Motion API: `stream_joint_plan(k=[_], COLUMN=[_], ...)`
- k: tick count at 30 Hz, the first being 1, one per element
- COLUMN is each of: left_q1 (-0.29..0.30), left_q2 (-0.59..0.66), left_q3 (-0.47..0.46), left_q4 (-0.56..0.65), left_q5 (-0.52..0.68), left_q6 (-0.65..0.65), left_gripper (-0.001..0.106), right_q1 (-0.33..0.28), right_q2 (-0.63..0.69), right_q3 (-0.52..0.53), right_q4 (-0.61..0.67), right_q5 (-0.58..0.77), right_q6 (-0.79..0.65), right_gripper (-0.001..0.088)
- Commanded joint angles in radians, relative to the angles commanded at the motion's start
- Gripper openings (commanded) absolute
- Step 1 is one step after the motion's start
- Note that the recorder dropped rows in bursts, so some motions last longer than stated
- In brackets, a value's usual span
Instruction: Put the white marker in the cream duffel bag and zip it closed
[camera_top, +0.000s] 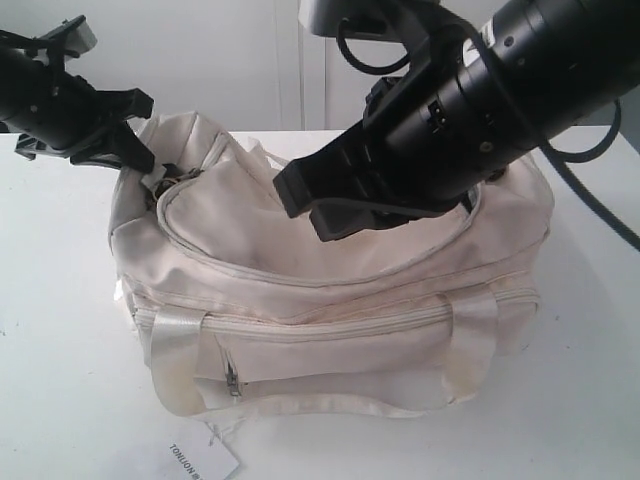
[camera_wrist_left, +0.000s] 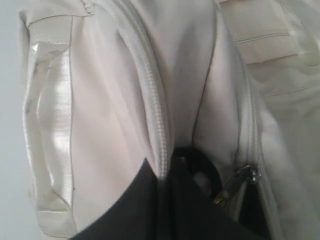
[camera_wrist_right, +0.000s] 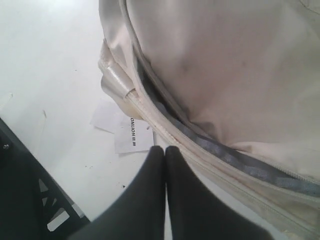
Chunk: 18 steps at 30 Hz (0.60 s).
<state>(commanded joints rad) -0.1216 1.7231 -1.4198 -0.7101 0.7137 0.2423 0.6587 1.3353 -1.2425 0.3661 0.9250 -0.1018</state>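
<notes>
Right wrist view shows the right gripper (camera_wrist_right: 164, 148), jaws pressed together and empty; the cream duffel bag (camera_wrist_right: 225, 75) lies just beyond their tips. The left gripper (camera_top: 138, 158) meets the bag's end, jaw state unclear.

- The cream duffel bag (camera_top: 330, 300) stands upright on the white table (camera_top: 60, 380), with one long side facing the exterior camera.
- Its curved top flap (camera_top: 240, 220) lies down over the opening.
- Shiny pale strap handles (camera_top: 175, 360) hang on the front.
- A metal zip slider (camera_wrist_left: 247, 175) sits near one end of the bag.
</notes>
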Motion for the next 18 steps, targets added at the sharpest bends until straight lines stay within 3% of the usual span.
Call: stream_joint_plan(k=[11, 18], left_q1=[0.0, 0.051], left_q2=[-0.002, -0.002], left_q3=[0.0, -0.026], left_q4=[-0.108, -0.183], left_q5=[0.028, 0.101], left_q6=[0.023, 0.036], left_gripper=[0.0, 0.0], right_q1=[0.0, 0.033], right_q2=[0.057, 0.152], right_q3=[0.0, 0.0], right_q4=[0.077, 0.145], right_q5=[-0.165, -0.343], right_q6=[0.031, 0.028], right_gripper=[0.0, 0.0])
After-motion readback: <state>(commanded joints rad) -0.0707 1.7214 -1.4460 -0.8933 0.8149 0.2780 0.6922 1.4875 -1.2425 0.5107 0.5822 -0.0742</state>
